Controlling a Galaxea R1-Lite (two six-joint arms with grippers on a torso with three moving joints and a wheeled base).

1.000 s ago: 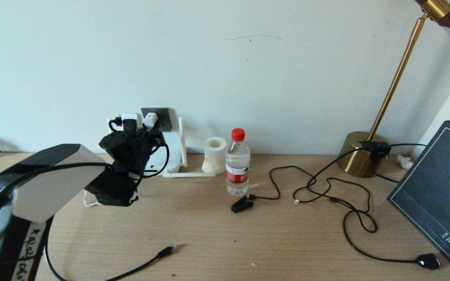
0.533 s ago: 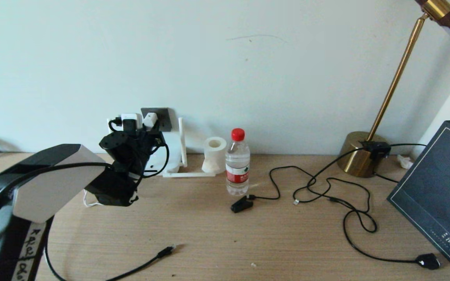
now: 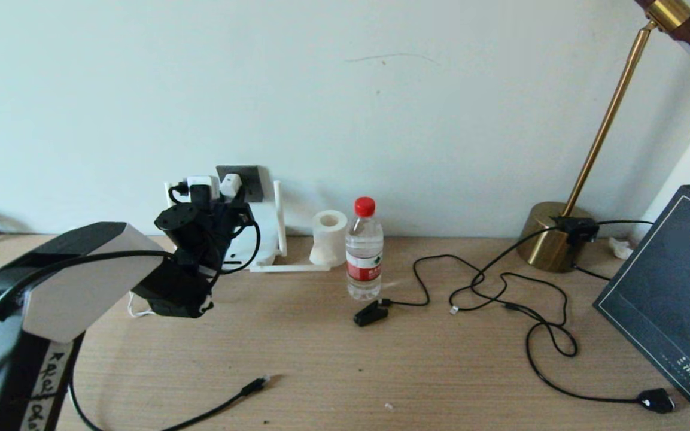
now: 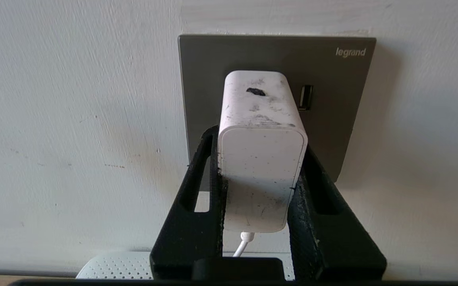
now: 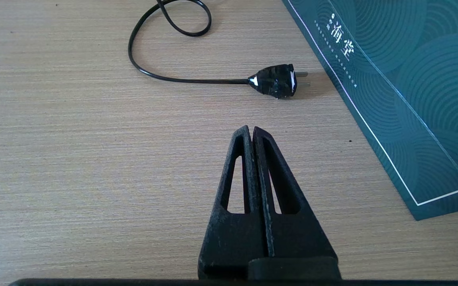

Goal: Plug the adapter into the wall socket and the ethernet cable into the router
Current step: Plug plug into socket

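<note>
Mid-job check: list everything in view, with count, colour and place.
White boxy adapter: one, against the socket, clamped.
Dark grey wall socket plate: one, on the wall.
White router: one, below the socket.
Black ethernet cable: one, loose, front left of the desk.
Clear water bottle, red cap: one, desk centre.
White paper roll: one, beside the bottle.
Thin black cord with chunky plug: one, right.
Brass lamp: one, back right.
Teal paper bag: one, far right.
Left gripper: at the socket, gripping the adapter.
Right gripper: shut, above the desk near the plug.
</note>
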